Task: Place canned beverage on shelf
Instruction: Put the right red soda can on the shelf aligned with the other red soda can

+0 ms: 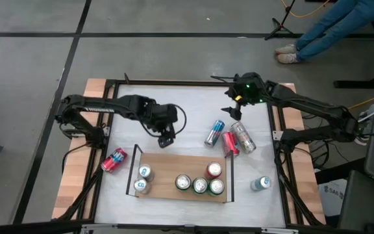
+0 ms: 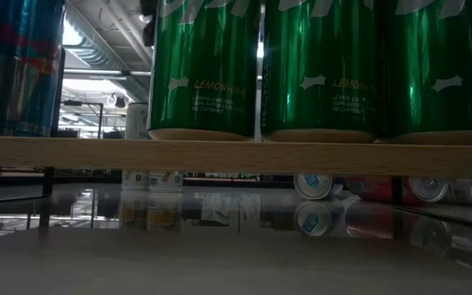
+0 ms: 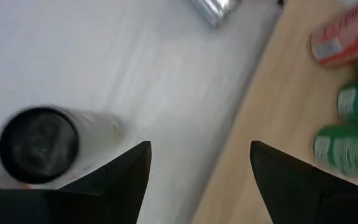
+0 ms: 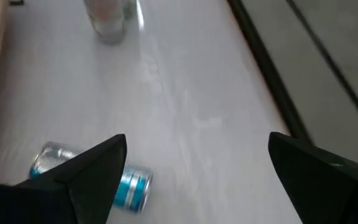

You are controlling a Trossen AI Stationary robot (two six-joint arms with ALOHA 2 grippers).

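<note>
Left gripper (image 1: 166, 139) fingers apart, empty, above shelf (image 1: 174, 168) edge; right gripper (image 1: 234, 110) spread wide, empty, over blue can (image 1: 214, 133).

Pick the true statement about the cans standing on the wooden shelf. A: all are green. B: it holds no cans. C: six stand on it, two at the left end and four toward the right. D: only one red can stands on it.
C: the high view shows two cans at the left end of the shelf and four cans grouped toward its right.
</note>
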